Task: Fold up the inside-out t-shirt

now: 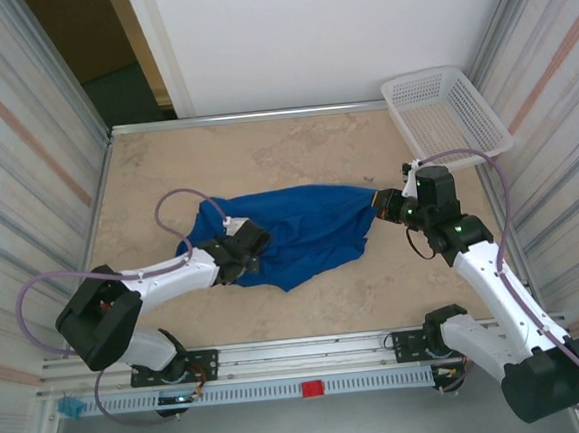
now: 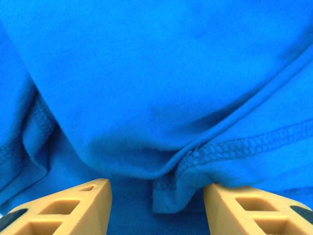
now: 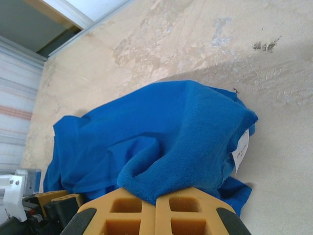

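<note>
Top external: high behind the arm bases, looking down over the whole table [image 1: 304, 145].
Left wrist: looks out past the left gripper [image 2: 156, 190], pressed close against the t-shirt [image 2: 146, 73].
Right wrist: well above the table behind the right gripper [image 3: 155, 196], facing obliquely down on the tabletop.
Shared: t-shirt in all three; table in two.

A: Any writing to read anywhere?
B: None legible. Just a small white tag [image 3: 241, 150] sticking out from the bunched edge of the blue inside-out t-shirt [image 3: 161, 132], seen from the right wrist.
A: Print on that tag?
B: A few faint dark lines, too small and blurred to make out. No letters, brand or number readable.
</note>
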